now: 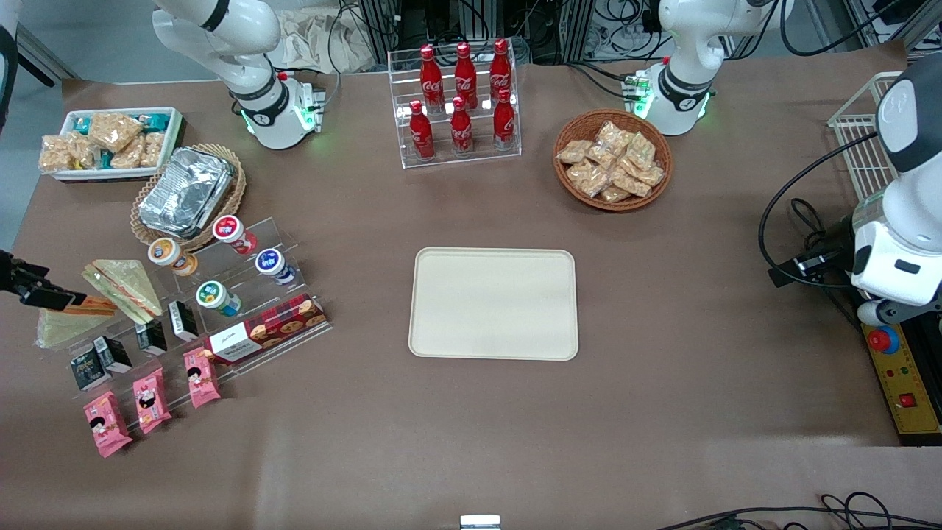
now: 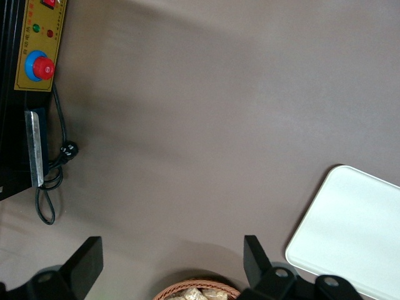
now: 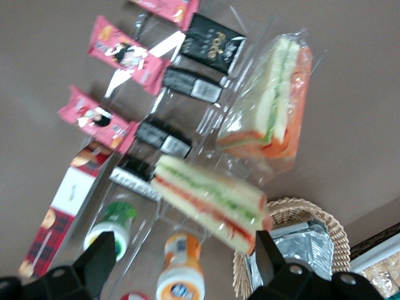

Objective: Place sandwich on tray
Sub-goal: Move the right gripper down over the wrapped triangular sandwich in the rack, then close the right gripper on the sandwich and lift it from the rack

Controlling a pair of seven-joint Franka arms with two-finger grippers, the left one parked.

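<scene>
The sandwich [image 1: 62, 327] [image 3: 278, 94], a wrapped wedge with a broad orange-red band and a green layer, lies at the working arm's end of the table on a clear display stand [image 1: 221, 276]. A paler wrapped sandwich [image 1: 124, 285] [image 3: 212, 200] leans next to it, farther from the front camera. My gripper [image 1: 62, 297] [image 3: 184, 256] hovers above the two sandwiches, open, with nothing between its fingers. The cream tray [image 1: 493, 303] [image 2: 356, 231] lies bare at the table's middle, well apart from the gripper.
The stand carries yogurt cups [image 1: 165, 254], black cartons [image 1: 110, 353], pink packets [image 1: 151, 397] and a red cookie box [image 1: 268, 327]. A wicker basket of foil containers [image 1: 188, 191] and a white snack bin [image 1: 110, 140] sit nearby. A cola rack [image 1: 460, 103] and a snack basket [image 1: 612, 158] stand farther back.
</scene>
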